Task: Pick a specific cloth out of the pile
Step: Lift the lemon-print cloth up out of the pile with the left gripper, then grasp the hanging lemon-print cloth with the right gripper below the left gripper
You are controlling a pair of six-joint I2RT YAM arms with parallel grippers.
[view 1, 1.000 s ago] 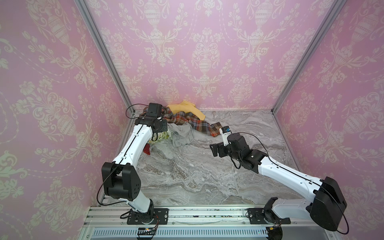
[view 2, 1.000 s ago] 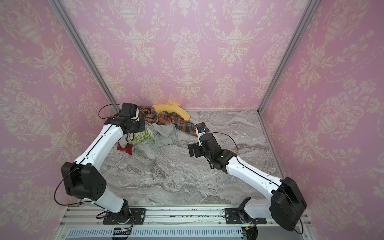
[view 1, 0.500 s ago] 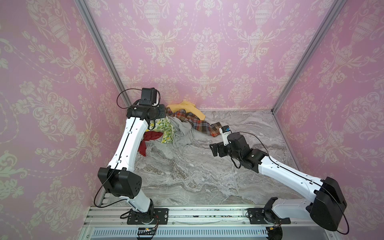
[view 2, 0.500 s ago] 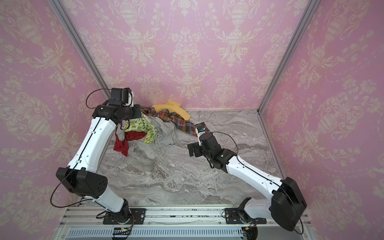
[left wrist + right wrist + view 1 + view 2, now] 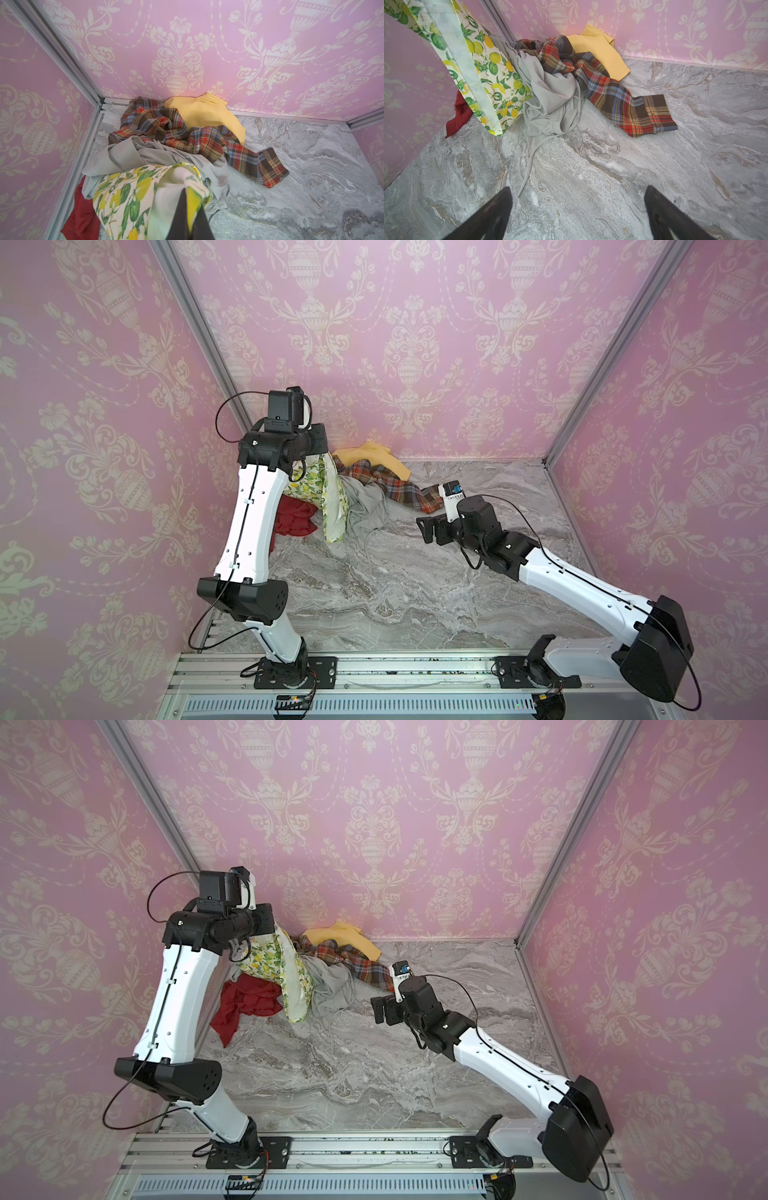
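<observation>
My left gripper (image 5: 184,188) is clamped shut on the top edge of the lemon-print cloth (image 5: 328,497). The cloth hangs below it, and its lower end seems to rest on the table (image 5: 395,572), just beside the grey garment (image 5: 365,506). The rest of the pile (image 5: 382,483) lies below and beyond the gripper. I'd lift straight up until the hem clears, watch that the drawstrings (image 5: 529,158) don't trail along, then carry it clear. My right gripper (image 5: 577,187) stands wide open and empty, short of the pile.

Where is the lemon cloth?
In a top view the lemon cloth hangs from the shut left tool at the back left, between the red cloth and the grey garment.
</observation>
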